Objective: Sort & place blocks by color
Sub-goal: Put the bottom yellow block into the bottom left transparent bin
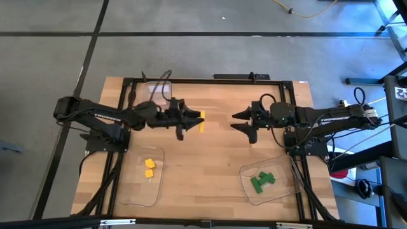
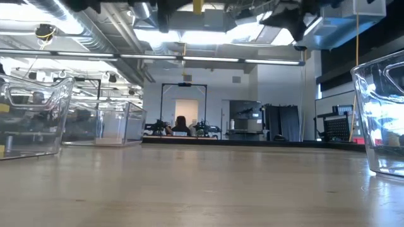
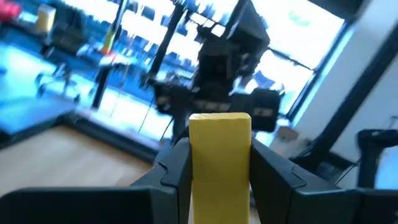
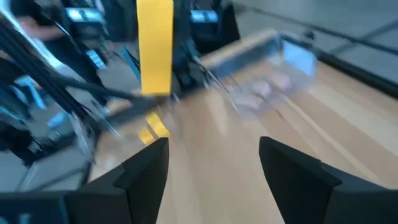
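My left gripper (image 1: pixel 197 121) hangs over the middle of the table, shut on a long yellow block (image 1: pixel 202 122), which also shows at the top edge of the low view (image 2: pixel 197 6). My right gripper (image 1: pixel 245 123) faces it from the table's right, open and holding nothing (image 4: pixel 214 165). Two more yellow blocks (image 1: pixel 149 168) lie in the clear tray (image 1: pixel 137 191) at near left. Several green blocks (image 1: pixel 262 181) lie in the clear tray (image 1: pixel 286 191) at near right. I see no tan blocks. My left gripper pinches the yellow block (image 3: pixel 219 158) between its two fingers (image 3: pixel 177 174), one on each long side face. The fingers come level from the table's left. The block is lifted clear of the table, and one end (image 3: pixel 219 121) sticks out past the fingers.
A third clear tray (image 1: pixel 159 92) stands at the far left of the table, behind my left arm. A black frame (image 1: pixel 210 80) runs around the tabletop. Bare wood (image 1: pixel 203 172) lies between the two near trays.
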Robot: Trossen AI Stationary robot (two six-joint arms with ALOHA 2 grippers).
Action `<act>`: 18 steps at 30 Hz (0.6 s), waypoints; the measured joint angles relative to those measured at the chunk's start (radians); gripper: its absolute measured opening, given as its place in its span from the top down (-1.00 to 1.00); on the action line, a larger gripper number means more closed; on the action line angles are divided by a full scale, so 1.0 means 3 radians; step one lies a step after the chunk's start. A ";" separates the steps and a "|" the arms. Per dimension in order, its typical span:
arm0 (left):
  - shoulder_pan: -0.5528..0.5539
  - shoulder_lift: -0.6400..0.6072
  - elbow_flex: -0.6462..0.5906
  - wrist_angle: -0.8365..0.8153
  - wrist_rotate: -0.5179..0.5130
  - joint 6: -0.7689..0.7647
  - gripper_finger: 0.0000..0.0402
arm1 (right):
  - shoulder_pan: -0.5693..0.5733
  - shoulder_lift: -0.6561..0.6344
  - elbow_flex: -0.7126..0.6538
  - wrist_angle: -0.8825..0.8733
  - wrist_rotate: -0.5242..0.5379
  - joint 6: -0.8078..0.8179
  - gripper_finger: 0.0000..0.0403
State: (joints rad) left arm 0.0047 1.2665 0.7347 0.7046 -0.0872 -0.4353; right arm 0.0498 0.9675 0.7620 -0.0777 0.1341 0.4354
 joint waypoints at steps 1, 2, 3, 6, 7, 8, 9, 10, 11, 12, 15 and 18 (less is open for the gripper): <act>-0.0017 -0.0029 -0.0033 0.0099 0.0004 0.0026 0.44 | 0.0000 0.0038 0.0000 0.0132 -0.0029 -0.0023 -0.25; -0.0039 -0.0058 -0.0053 0.0153 0.0006 0.0079 0.44 | 0.0000 0.0071 0.0000 0.0214 -0.0066 -0.0064 -0.25; -0.0056 -0.0076 -0.0052 0.0199 0.0005 0.0147 0.44 | 0.0000 0.0100 0.0000 0.0300 -0.0093 -0.0078 -0.25; -0.0079 -0.0108 -0.0046 0.0202 -0.0002 0.0262 0.44 | 0.0001 0.0188 0.0000 0.0452 -0.0104 -0.0157 -0.25; -0.0078 -0.0108 -0.0046 0.0191 -0.0004 0.0267 0.44 | 0.0001 0.0210 0.0000 0.0450 -0.0103 -0.0200 -0.25; -0.0076 -0.0106 -0.0046 0.0182 -0.0011 0.0267 0.44 | 0.0001 0.0232 0.0000 0.0472 -0.0103 -0.0247 -0.25; -0.0076 -0.0106 -0.0047 0.0178 -0.0015 0.0267 0.44 | 0.0001 0.0248 0.0001 0.0469 -0.0103 -0.0247 -0.25; -0.0076 -0.0106 -0.0046 0.0176 -0.0017 0.0267 0.44 | 0.0001 0.0263 0.0001 0.0448 -0.0103 -0.0243 -0.25; -0.0076 -0.0106 -0.0046 0.0175 -0.0013 0.0267 0.44 | 0.0001 0.0278 0.0001 0.0458 -0.0103 -0.0226 -0.25; -0.0076 -0.0106 -0.0046 0.0169 0.0002 0.0271 0.44 | 0.0001 0.0288 0.0001 0.0455 -0.0103 -0.0192 -0.25; -0.0076 -0.0106 -0.0046 0.0159 0.0024 0.0300 0.44 | 0.0001 0.0307 0.0001 0.0458 -0.0103 -0.0160 -0.25; -0.0072 -0.0106 -0.0046 0.0163 0.0023 0.0302 0.44 | 0.0001 0.0308 0.0001 0.0462 -0.0103 -0.0163 -0.25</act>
State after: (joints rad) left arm -0.0169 1.2346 0.7208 0.7537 -0.0803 -0.3447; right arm 0.0502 1.0599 0.7624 0.0609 0.1032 0.3866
